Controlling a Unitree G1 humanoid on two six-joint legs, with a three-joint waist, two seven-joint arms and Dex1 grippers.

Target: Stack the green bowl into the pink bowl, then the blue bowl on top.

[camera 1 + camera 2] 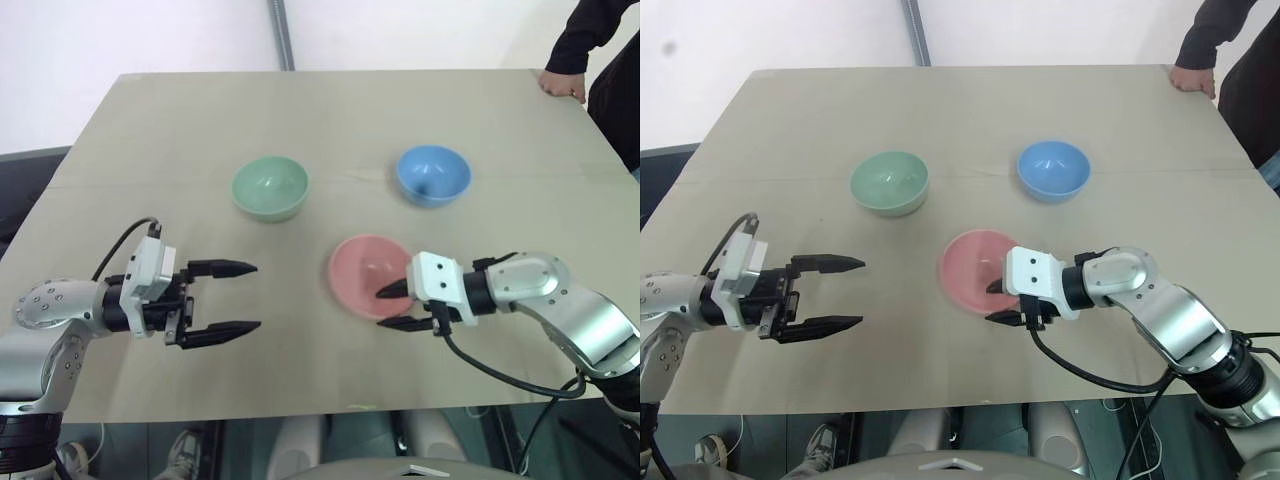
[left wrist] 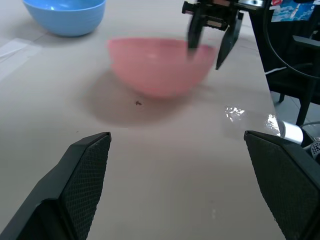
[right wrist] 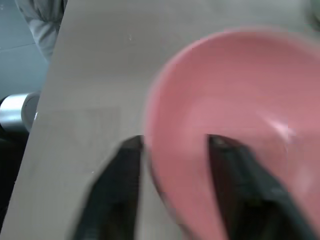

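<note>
Straddling the near-right rim of the pink bowl, the right gripper has one finger inside the bowl and one outside, with a visible gap on both sides of the wall, so it is parted around the rim rather than pinching it. The left gripper hangs wide open and empty over bare table, well to the left of the pink bowl.

The pink bowl sits near and centre-right. The green bowl is farther and to the left, and the blue bowl is farther and to the right. All three stand apart, upright, mouths up. Being round, none has a long axis.

The pink bowl looks placed as the base, I judge. To do this well, draw the fingers clear without nudging the rim, then go for the green bowl.
</note>
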